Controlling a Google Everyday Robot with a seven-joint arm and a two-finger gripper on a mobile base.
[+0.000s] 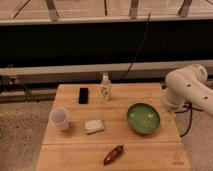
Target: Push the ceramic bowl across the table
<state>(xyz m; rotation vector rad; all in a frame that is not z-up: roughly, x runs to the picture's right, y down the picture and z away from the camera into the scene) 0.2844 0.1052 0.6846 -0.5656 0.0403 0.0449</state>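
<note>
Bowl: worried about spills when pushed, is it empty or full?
Empty: the bowl shows bare green inside. Gripper in view at the end of the arm, at right.

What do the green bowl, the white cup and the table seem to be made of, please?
The ceramic bowl looks like glazed ceramic: glossy, mottled green inside, darker rim. The white cup seems plastic or paper; its matte wall leaves that open. The table looks like light butcher-block wood, with plank seams. The gripper is in view at the end of the white arm, at the table's right.

Green ceramic bowl [143, 118] — upright on table [75, 150], right side.
</note>
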